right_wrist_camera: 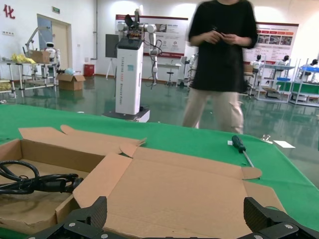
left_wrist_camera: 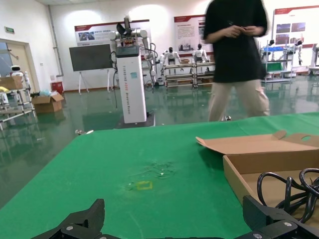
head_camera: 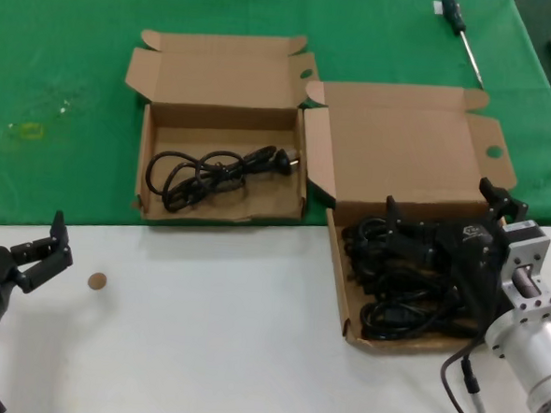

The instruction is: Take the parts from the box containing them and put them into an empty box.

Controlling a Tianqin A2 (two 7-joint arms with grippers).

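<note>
The larger cardboard box (head_camera: 338, 285) lies at the right with its lid (head_camera: 401, 149) open and holds several black power cords (head_camera: 392, 284). My right gripper (head_camera: 438, 200) is open and empty, low over these cords near the hinge; in the right wrist view (right_wrist_camera: 174, 206) it faces the lid (right_wrist_camera: 174, 189). The smaller box (head_camera: 143, 161) at the left holds one coiled cord (head_camera: 212, 175), also seen in the left wrist view (left_wrist_camera: 289, 191) and the right wrist view (right_wrist_camera: 30, 181). My left gripper (head_camera: 63, 240) is open and empty over the white table, near left; its wrist view (left_wrist_camera: 173, 209) faces the green cloth.
A black-handled screwdriver (head_camera: 459, 31) lies on the green cloth behind the larger box; it also shows in the right wrist view (right_wrist_camera: 240, 147). A small brown disc (head_camera: 97, 281) lies on the white table. A person (right_wrist_camera: 219, 59) stands beyond the far table edge.
</note>
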